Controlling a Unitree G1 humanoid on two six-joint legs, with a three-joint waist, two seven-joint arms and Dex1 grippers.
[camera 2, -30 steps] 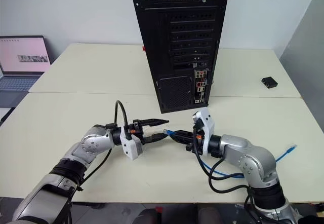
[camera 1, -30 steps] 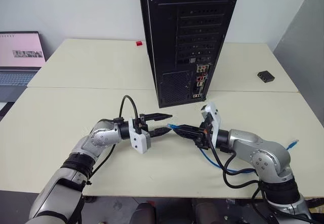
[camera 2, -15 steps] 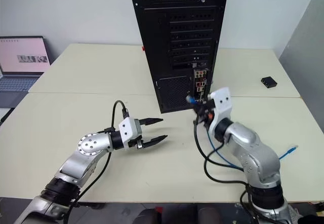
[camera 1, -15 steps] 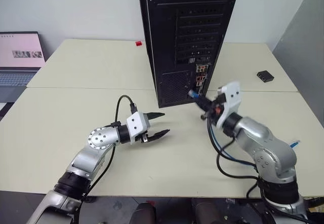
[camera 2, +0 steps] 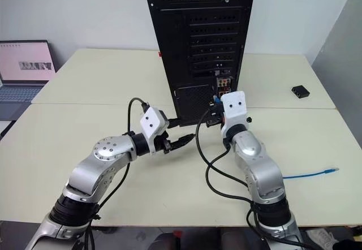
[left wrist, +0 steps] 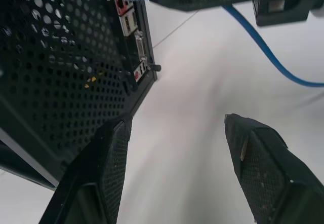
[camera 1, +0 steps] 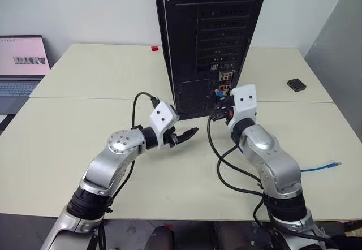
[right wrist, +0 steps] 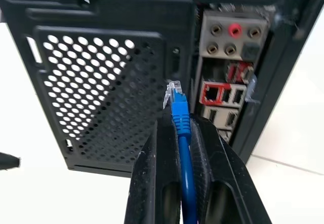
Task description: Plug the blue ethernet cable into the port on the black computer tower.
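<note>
The thin bright-blue ethernet cable (right wrist: 180, 116) is pinched near its clear plastic plug between the two black fingers of the right gripper (right wrist: 178, 133), which are squeezed tight on it. The plug sticks out past the fingertips. It hangs just in front of the back of the tall black metal computer tower (camera 1: 209, 41), low down, near the holey vent grille. The port (right wrist: 213, 93), a small square hole with a red frame, sits a little to the side of the plug, so the plug is not lined up yet. The rest of the cable trails away over the pale table (camera 1: 68, 137).

The left gripper (camera 1: 185, 134) hangs nearby with its fingers spread apart and holds nothing.

The step in hand looks like bringing the plug to the port. Next, I think, the plug has to slide sideways until it faces the hole, then push straight in.
</note>
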